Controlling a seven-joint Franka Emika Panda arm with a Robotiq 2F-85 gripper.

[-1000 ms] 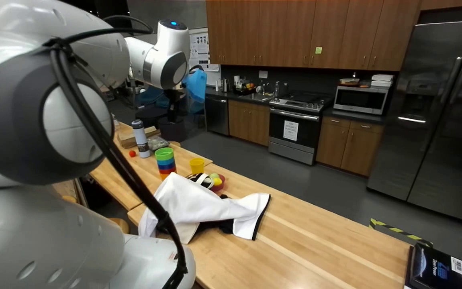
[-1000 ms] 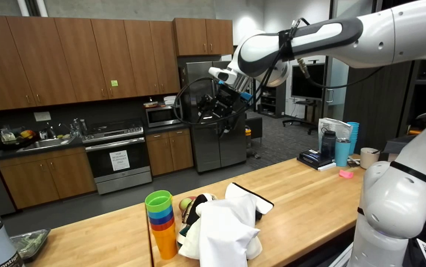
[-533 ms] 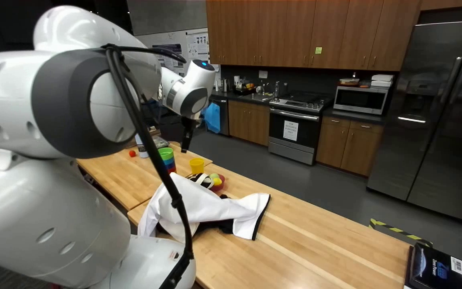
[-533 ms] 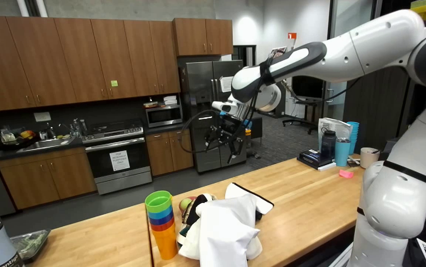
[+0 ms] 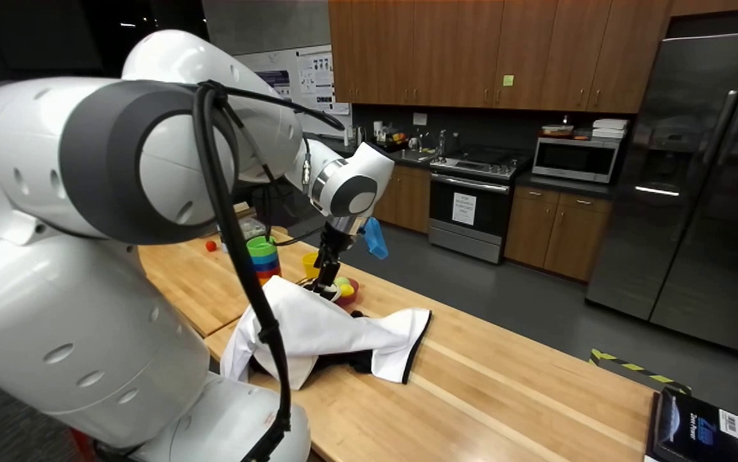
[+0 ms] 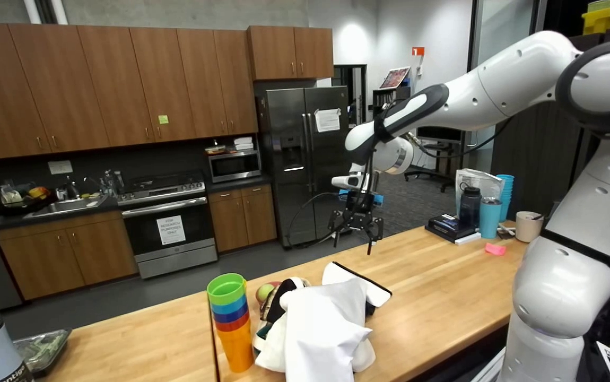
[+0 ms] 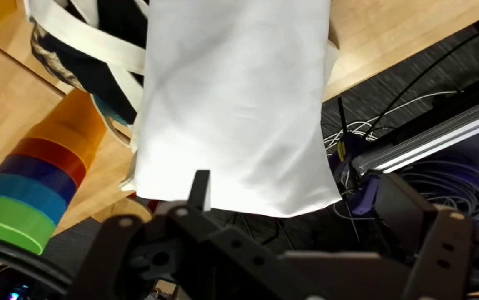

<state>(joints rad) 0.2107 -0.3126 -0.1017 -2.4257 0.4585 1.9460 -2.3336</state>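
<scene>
Fingers have moved lower than half a second before; they stand apart, empty, near the white cloth, which overhangs the edge of the table beside one corner. Soft fabric probably asks for slow approach, clear of the stacked cups.

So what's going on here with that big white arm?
A robot arm has its tool hanging above the wooden table, near a crumpled white cloth. The tool is open and holds nothing; in an exterior view a gap shows between it and the cloth. The cloth partly covers some dark fabric with pale straps, and one end reaches past the table's edge. A stack of coloured cups stands upright beside them.
</scene>
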